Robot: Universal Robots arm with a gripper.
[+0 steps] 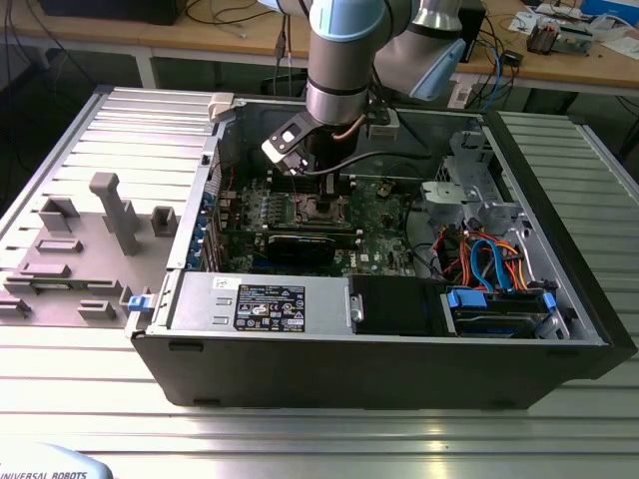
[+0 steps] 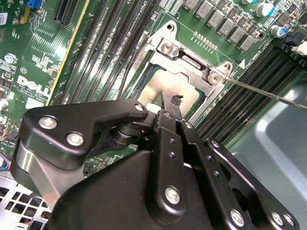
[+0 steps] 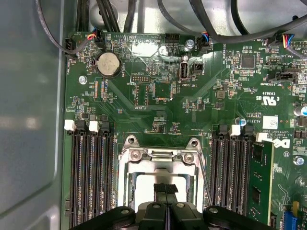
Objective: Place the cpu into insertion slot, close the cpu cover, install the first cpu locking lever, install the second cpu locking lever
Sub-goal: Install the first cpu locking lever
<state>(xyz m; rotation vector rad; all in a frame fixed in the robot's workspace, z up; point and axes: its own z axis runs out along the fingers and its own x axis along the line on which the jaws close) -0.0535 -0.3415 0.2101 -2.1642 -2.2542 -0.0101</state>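
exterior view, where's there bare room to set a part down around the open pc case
Free: the ribbed table on the camera's side of the case, and the strip on the exterior view's right of it. Crowded: the grey fixture plate with its blocks, and inside, where the gripper hangs over the insertion slot.

The arm (image 1: 344, 40) is built of silver-grey cylindrical joints with pale blue caps, a black cable (image 1: 367, 159) looping off its wrist, and ends in a matte black gripper (image 2: 169, 108) of rounded link plates fastened by bright silver screws (image 2: 172, 194).
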